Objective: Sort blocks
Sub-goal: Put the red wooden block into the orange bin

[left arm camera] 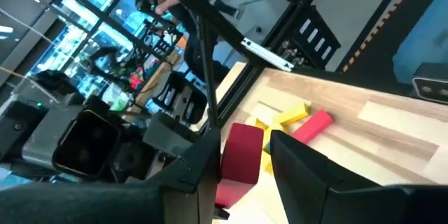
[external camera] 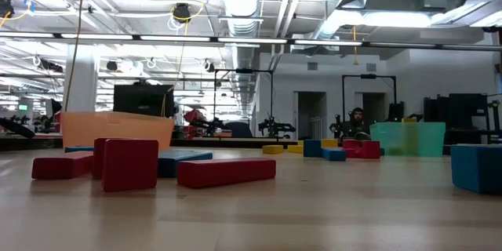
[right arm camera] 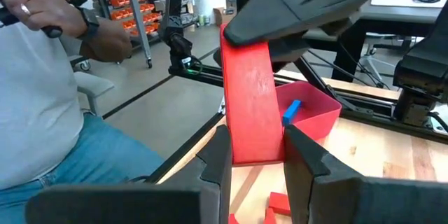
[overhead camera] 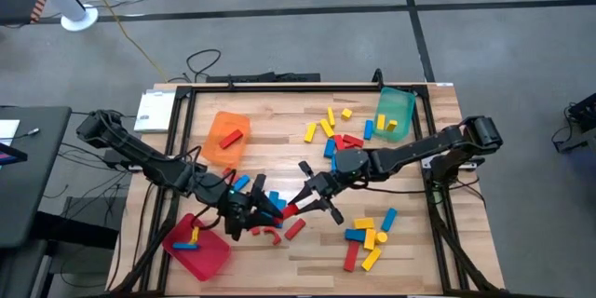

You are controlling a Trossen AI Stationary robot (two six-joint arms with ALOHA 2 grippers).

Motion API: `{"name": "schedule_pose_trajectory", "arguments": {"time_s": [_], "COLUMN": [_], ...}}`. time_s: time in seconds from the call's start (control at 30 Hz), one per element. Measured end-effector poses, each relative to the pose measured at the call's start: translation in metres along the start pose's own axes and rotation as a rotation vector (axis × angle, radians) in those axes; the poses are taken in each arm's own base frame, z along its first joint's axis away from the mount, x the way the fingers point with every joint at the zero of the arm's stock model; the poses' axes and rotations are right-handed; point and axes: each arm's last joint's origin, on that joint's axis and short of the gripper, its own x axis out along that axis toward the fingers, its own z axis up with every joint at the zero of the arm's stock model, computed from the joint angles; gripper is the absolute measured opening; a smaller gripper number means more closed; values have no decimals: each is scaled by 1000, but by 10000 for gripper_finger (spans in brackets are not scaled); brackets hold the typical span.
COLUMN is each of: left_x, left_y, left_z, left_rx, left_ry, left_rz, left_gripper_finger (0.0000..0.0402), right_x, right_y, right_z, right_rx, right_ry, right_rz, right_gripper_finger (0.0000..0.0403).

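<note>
A red block (overhead camera: 291, 209), a short bar, hangs in the air between my two grippers at the table's near middle. My right gripper (overhead camera: 304, 201) is shut on one end of it. My left gripper (left arm camera: 241, 150) has its fingers close on either side of the other end (left arm camera: 241, 155). A sliver of gap shows beside one finger, so I read it as open. Blue, red and yellow blocks (overhead camera: 337, 134) lie scattered on the table. Several red blocks (external camera: 226, 172) and a blue one rest flat below the grippers. My right gripper pinches the red bar's end (right arm camera: 253, 152) between its two fingers, which come nearly level from the table's right. The bar runs on past the fingertips (right arm camera: 218, 150) in line with them, toward my left gripper. It is lifted clear of the table.
An orange tray (overhead camera: 226, 149) with a red block stands at the far left, and a red tray (overhead camera: 210, 253) with a blue and a yellow block at the near left. A green tray (overhead camera: 396, 104) holds yellow blocks at the far right. More blocks (overhead camera: 369, 235) lie near right. A person (right arm camera: 42, 91) sits beyond the table.
</note>
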Motion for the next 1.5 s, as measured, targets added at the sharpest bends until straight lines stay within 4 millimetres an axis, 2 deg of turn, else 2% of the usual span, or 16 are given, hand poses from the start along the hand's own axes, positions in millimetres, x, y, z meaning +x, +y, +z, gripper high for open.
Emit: {"name": "schedule_pose_trajectory", "arguments": {"time_s": [0.37,0.7,1.1,1.37,1.5], "left_x": [0,1,1,1,1], "left_y": [5,7,5,6,6], "left_z": [1,-6,-8,-9,-9], "left_rx": [-25,-50,-23,-16,-16], "left_ry": [-33,-14,16,34,45], "left_rz": [20,-4,-19,1,13], "left_gripper_finger": [118,90,98,136,136], "right_x": [0,0,0,0,0], "right_y": [0,0,0,0,0], "right_z": [0,0,-1,-1,-1], "right_rx": [5,8,6,5,5], "right_ry": [2,4,6,5,6], "right_rz": [-1,-3,-4,-4,-4], "right_gripper_finger": [95,95,95,95,95]}}
